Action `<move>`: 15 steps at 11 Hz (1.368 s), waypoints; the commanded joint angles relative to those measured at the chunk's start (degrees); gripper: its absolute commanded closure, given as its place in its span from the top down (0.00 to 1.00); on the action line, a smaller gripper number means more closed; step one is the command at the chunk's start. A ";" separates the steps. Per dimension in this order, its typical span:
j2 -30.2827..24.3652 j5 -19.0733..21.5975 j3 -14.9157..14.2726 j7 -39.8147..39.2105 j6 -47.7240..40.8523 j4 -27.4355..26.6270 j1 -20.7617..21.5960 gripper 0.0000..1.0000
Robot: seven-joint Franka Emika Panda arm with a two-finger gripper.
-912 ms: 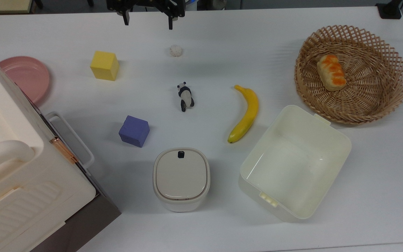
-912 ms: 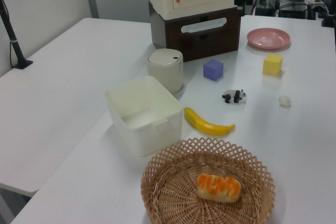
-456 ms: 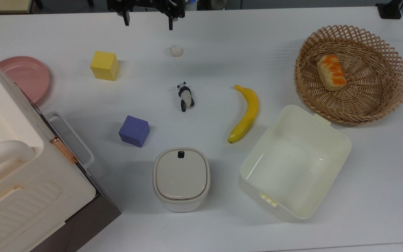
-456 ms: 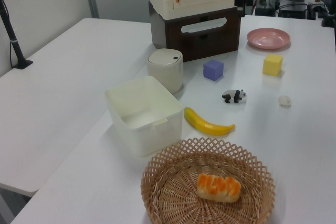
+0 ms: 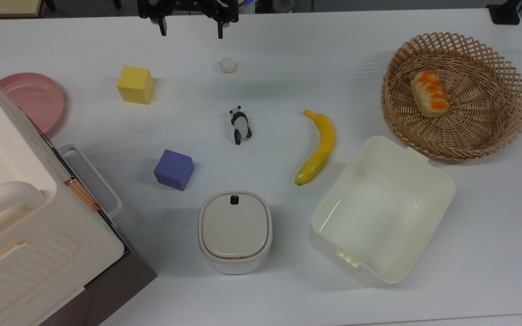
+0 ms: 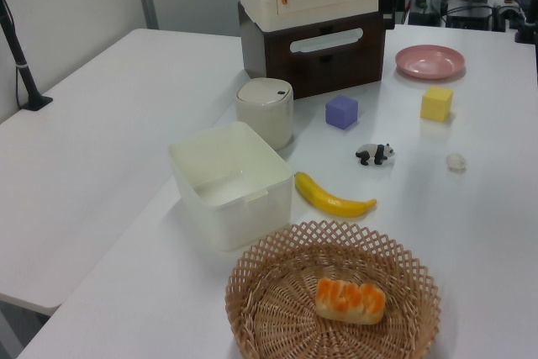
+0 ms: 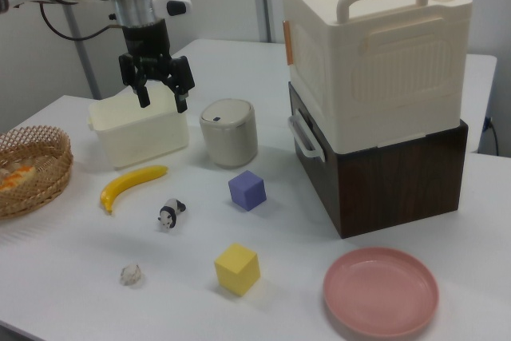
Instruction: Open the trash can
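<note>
The trash can (image 5: pixel 235 231) is a small white rounded bin near the table's front edge in the top view. Its flat beige lid lies shut, with the black button (image 5: pixel 234 199) on the lid's far edge. The bin also shows in the left view (image 6: pixel 265 111) and in the right view (image 7: pixel 229 132). My gripper (image 5: pixel 191 31) hangs open at the far edge of the table, well apart from the bin and holding nothing. In the right view the gripper (image 7: pixel 163 101) points down, high above the table.
Between gripper and bin lie a white crumpled ball (image 5: pixel 228 65), a toy panda (image 5: pixel 240 125), a yellow cube (image 5: pixel 135 84) and a purple cube (image 5: pixel 173 169). A banana (image 5: pixel 317 147), cream tub (image 5: pixel 381 209), basket (image 5: pixel 456 95) with bread stand to the top view's right; a pink plate (image 5: pixel 30 99) and a cream case (image 5: pixel 21 217) to the left.
The gripper's fingers have shifted very slightly in the top view. Nothing on the table has moved.
</note>
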 commanded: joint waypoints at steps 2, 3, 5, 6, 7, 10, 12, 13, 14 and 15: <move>-1.31 0.02 -0.10 -1.48 -0.38 -2.25 0.57 1.00; -1.31 0.11 -0.01 -1.48 -0.38 -2.42 0.65 1.00; -1.31 0.02 -0.01 -1.48 -0.30 -2.69 0.74 1.00; -1.40 0.02 -0.01 -1.48 -0.12 -3.04 0.74 1.00; -1.40 0.02 -0.01 -1.56 -0.03 -3.13 0.74 1.00; -1.31 0.02 -0.01 -1.48 -0.03 -3.22 0.74 0.88; -1.40 0.28 0.16 -2.44 0.14 -3.83 0.83 0.42; -1.40 0.46 0.25 -3.49 0.14 -3.83 0.83 0.26; -1.40 0.54 0.25 -3.59 0.14 -3.83 0.83 0.14; -1.31 0.55 0.34 -3.76 0.41 -3.74 0.83 0.05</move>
